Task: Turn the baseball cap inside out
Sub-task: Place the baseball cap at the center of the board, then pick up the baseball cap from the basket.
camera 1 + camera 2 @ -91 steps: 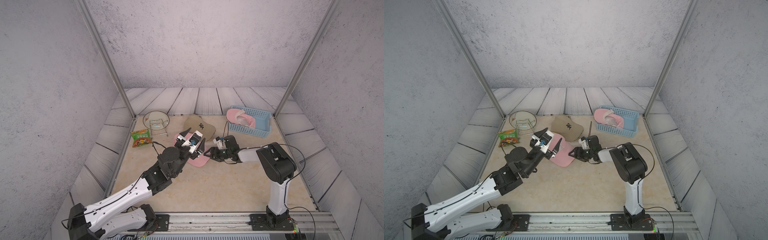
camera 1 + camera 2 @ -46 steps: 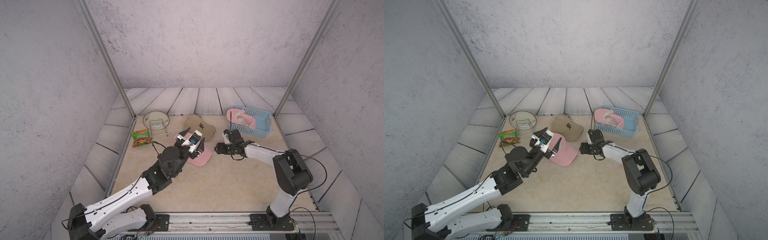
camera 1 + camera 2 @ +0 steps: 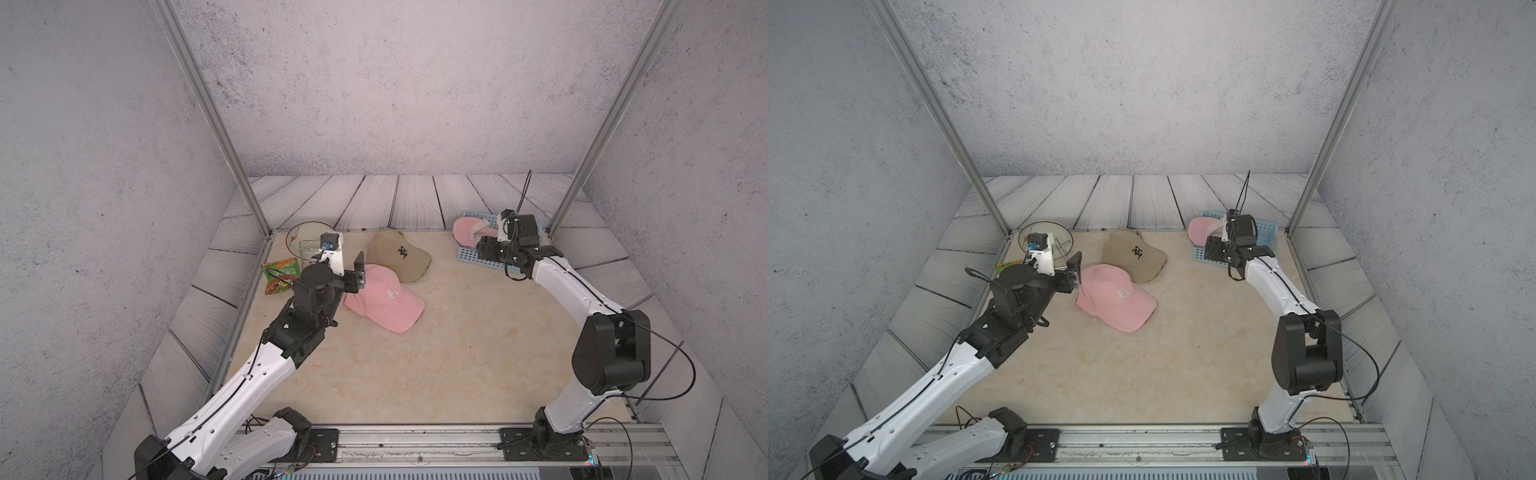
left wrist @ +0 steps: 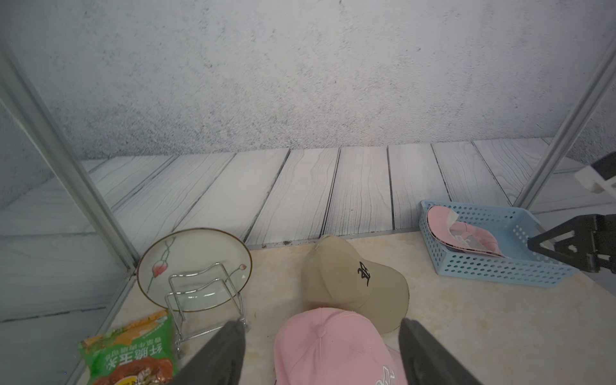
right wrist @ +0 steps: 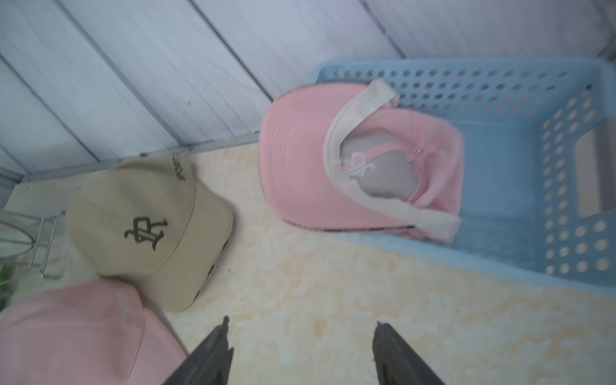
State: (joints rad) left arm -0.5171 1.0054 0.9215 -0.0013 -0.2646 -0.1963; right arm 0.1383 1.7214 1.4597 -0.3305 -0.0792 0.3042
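A pink baseball cap [image 3: 386, 301] [image 3: 1117, 299] lies crown up on the beige mat, brim toward the front right. My left gripper [image 3: 358, 272] [image 4: 321, 326] is open high above the table, to the left of the cap; in the left wrist view its dark fingers [image 4: 226, 346] stand on either side of the pink crown [image 4: 333, 346], gripping nothing. My right gripper [image 3: 484, 247] [image 5: 301, 323] is open and empty, hovering over bare mat in front of the blue basket [image 5: 520, 186], well apart from the pink cap.
A beige cap [image 3: 399, 255] [image 5: 143, 226] rests just behind the pink one, touching it. The blue basket [image 3: 1264, 232] at the back right holds another pink cap [image 5: 300, 173], lining showing. A plate on a wire rack [image 4: 193, 266] and a snack packet [image 3: 280, 274] sit at the back left.
My right arm pulled away from the pink cap and swung up and back right toward the basket. The left gripper moved left, away from the cap, still open.
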